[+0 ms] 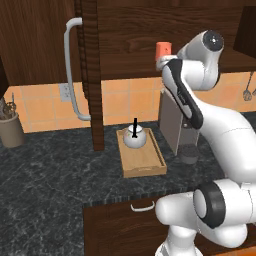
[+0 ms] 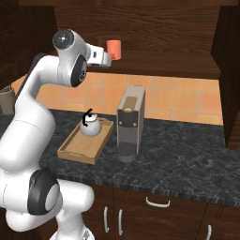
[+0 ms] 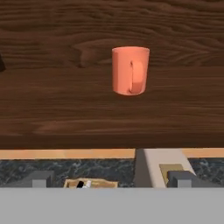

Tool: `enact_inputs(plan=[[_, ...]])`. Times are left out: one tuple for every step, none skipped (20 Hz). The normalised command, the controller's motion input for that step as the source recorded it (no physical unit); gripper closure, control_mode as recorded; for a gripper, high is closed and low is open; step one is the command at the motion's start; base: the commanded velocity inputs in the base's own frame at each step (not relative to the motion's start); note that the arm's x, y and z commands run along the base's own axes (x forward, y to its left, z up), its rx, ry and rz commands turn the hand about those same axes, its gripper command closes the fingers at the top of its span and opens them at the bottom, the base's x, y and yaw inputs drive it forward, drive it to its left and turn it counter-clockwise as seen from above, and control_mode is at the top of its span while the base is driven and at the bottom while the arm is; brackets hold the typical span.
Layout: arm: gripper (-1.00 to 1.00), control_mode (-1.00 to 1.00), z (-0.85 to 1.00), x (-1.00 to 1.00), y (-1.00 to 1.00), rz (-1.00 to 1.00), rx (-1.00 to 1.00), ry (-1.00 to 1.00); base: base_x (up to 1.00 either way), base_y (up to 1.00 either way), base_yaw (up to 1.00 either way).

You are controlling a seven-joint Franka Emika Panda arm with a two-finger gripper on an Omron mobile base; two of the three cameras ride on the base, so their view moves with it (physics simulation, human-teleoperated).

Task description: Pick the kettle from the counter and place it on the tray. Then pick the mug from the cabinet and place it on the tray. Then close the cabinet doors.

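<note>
The orange-red mug [image 3: 130, 70] stands on the shelf inside the open cabinet [image 3: 65, 105], its handle facing me. My gripper [image 3: 111, 179] is open, held level in front of the mug and a short way off, with nothing between its fingers. From the sides, the gripper [image 2: 108, 58] sits just below the mug's level, and the mug [image 1: 163, 50] peeks above my wrist. The silver-white kettle [image 1: 134, 136] rests upright at the far end of the wooden tray [image 1: 150, 165] on the counter [image 1: 50, 170]; the kettle [image 2: 91, 125] and tray [image 2: 77, 150] lie below my arm.
The left cabinet door [image 1: 92, 75] stands swung out edge-on, its curved bar handle [image 1: 72, 65] toward me. The right door [image 2: 229, 70] is open too. A boxy grey coffee machine [image 2: 130, 122] stands beside the tray. A beige utensil pot [image 1: 11, 127] is at far left.
</note>
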Motion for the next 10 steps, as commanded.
enact_inputs(plan=[[-1.00, -1.00, 0.41, 0.30, -0.22, 0.00, 0.05, 0.00, 0.00, 0.00, 0.00], [-1.00, -1.00, 0.34, 0.32, -0.22, 0.00, 0.06, 0.00, 0.00, 0.00, 0.00], [-1.00, -1.00, 0.20, 0.36, -0.21, 0.00, 0.05, 0.00, 0.00, 0.00, 0.00], [-1.00, -1.00, 0.00, 0.41, -0.20, 0.00, 0.00, -0.05, 0.00, 0.00, 0.00], [-1.00, -1.00, 0.00, 0.37, -0.18, 0.00, 0.00, -0.08, 0.00, 0.00, 0.00], [-1.00, -1.00, 0.00, 0.43, -0.21, 0.00, 0.00, 0.00, 0.00, 0.00, 0.00], [-1.00, -1.00, 0.00, 0.43, -0.17, 0.00, 0.00, 0.00, 0.00, 0.00, 0.00], [-1.00, -1.00, 0.00, 0.45, -0.17, 0.00, 0.01, 0.00, 0.00, 0.00, 0.00], [-1.00, -1.00, 0.00, 0.47, -0.17, 0.00, 0.02, 0.00, 0.00, 0.00, 0.00], [-1.00, -1.00, 0.00, 0.45, -0.09, 0.00, 0.00, 0.00, 0.00, 0.00, 0.00]])
